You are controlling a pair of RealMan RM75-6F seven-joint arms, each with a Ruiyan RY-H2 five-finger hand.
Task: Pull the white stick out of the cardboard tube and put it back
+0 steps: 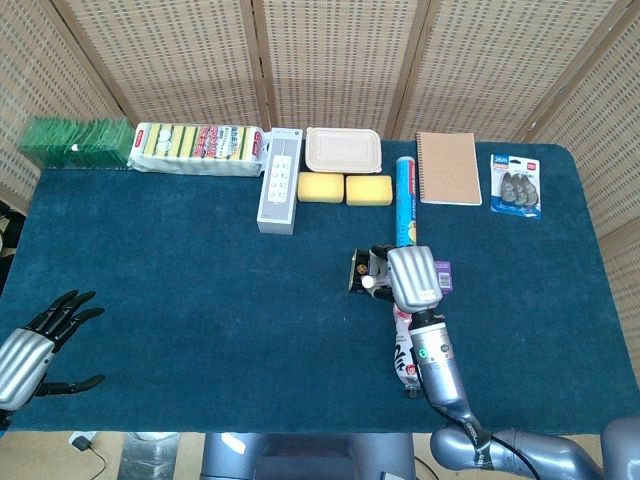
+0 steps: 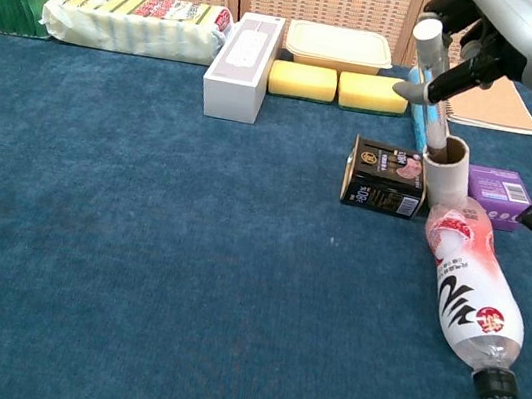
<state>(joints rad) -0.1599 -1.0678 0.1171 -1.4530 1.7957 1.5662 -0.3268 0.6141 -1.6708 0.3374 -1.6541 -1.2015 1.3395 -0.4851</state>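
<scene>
White stick (image 2: 429, 79) stands tilted, its lower end inside the cardboard tube (image 2: 446, 174), right of centre on the tabletop (image 2: 138, 240). The right hand (image 2: 479, 36) pinches its upper part, other fingers curled around. I judge this mid-pull or mid-reinsertion; which, I cannot tell. Next move needs travel straight along the tube's axis. A bottle (image 2: 470, 288) lies touching the tube. Left hand (image 1: 35, 345) hovers near the front-left corner, fingers spread, empty.

I see a blue-covered table (image 1: 200, 300). Along its far edge lie green packs (image 1: 75, 142), a sponge pack (image 1: 197, 148), a power strip box (image 1: 279, 180), a lidded container (image 1: 343, 149), two yellow sponges (image 1: 344, 189) and a notebook (image 1: 448, 168). A plastic bottle (image 2: 469, 292) lies near right.
</scene>
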